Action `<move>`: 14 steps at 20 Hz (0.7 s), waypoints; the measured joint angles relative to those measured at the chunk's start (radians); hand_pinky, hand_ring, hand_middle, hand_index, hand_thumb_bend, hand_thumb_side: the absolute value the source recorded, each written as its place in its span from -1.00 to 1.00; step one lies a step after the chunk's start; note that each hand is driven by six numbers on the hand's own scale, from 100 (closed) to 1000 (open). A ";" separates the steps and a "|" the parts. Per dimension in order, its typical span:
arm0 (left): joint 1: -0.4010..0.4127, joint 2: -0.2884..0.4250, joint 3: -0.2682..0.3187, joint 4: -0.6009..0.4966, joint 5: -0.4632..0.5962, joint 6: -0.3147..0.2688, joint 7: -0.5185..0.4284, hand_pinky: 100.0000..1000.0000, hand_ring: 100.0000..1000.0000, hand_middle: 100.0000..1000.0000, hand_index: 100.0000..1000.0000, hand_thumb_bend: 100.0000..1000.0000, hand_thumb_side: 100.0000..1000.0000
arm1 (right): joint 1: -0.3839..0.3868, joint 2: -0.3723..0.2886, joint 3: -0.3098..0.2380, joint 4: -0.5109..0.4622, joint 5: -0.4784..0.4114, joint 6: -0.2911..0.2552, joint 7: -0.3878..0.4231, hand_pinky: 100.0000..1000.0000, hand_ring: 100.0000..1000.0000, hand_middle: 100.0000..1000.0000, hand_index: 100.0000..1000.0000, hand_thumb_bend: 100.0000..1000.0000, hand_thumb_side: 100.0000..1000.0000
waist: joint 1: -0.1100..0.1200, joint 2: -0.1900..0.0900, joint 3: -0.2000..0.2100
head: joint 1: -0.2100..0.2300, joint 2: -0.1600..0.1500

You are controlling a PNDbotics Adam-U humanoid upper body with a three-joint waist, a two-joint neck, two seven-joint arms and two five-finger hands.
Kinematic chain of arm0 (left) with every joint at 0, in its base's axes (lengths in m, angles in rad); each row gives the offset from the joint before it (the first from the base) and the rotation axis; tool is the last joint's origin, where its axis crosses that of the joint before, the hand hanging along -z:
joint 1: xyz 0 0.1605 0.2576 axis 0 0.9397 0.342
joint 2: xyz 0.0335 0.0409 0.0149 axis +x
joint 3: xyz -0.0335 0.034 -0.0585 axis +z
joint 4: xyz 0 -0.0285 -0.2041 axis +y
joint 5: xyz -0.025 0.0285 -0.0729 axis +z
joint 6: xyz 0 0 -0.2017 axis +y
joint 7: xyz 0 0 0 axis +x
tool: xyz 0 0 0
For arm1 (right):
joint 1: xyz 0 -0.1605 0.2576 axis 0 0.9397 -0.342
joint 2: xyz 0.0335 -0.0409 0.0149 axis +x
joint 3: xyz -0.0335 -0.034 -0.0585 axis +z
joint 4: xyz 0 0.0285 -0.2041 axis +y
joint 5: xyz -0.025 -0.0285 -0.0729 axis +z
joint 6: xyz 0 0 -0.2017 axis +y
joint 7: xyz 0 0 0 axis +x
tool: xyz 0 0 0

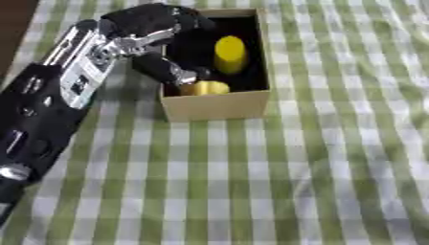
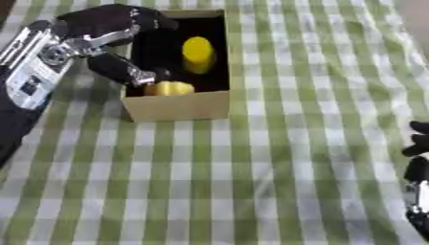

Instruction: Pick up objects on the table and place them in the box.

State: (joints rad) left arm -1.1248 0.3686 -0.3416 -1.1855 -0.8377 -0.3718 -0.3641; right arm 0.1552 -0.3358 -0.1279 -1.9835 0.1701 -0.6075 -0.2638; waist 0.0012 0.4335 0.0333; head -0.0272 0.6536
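My left hand hangs over the open tan cardboard box, thumb apparently touching a small yellow lump; beside it, an upright yellow cylinder.

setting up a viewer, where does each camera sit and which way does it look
Left eye view: in the head, looking down at the checked table and box; shows the left hand over the box.
Right eye view: beside it, same downward look; shows the right hand at the right edge.
Both share the box, the yellow cylinder and yellow piece inside.
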 measured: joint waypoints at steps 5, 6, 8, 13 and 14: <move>0.000 0.000 0.007 -0.041 0.039 0.011 0.002 0.81 0.71 0.63 0.89 -0.96 0.30 | 0.000 0.006 0.000 0.000 -0.005 0.001 0.006 0.84 0.57 -0.17 0.33 -1.00 -0.10 | -0.004 0.000 0.002 | 0.000 0.000; 0.000 0.000 0.014 -0.062 0.060 0.021 0.003 0.81 0.68 0.62 0.88 -1.00 0.24 | 0.001 0.006 0.000 0.000 -0.005 -0.001 0.006 0.84 0.57 -0.16 0.33 -1.00 -0.10 | -0.004 0.000 0.003 | 0.000 0.000; 0.000 0.002 0.033 -0.127 0.122 0.049 0.008 0.76 0.59 0.57 0.82 -1.00 -0.11 | 0.004 0.006 -0.001 0.000 -0.005 -0.006 0.003 0.84 0.57 -0.16 0.33 -1.00 -0.10 | -0.004 -0.001 0.005 | -0.001 0.000; 0.043 0.086 0.101 -0.431 0.410 0.183 0.087 0.67 0.45 0.47 0.76 -1.00 -0.34 | 0.005 0.006 -0.007 0.000 -0.005 -0.020 -0.011 0.84 0.56 -0.16 0.33 -1.00 -0.10 | -0.004 -0.003 0.018 | -0.010 0.003; 0.066 0.116 0.118 -0.506 0.482 0.211 0.116 0.66 0.43 0.46 0.75 -1.00 -0.37 | 0.006 0.006 -0.008 0.000 -0.005 -0.023 -0.015 0.84 0.56 -0.15 0.33 -1.00 -0.10 | -0.004 -0.003 0.022 | -0.013 0.003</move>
State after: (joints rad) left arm -1.0592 0.4848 -0.2233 -1.6915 -0.3559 -0.1610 -0.2481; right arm 0.1609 -0.3294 -0.1362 -1.9835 0.1647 -0.6309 -0.2789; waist -0.0029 0.4307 0.0548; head -0.0399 0.6569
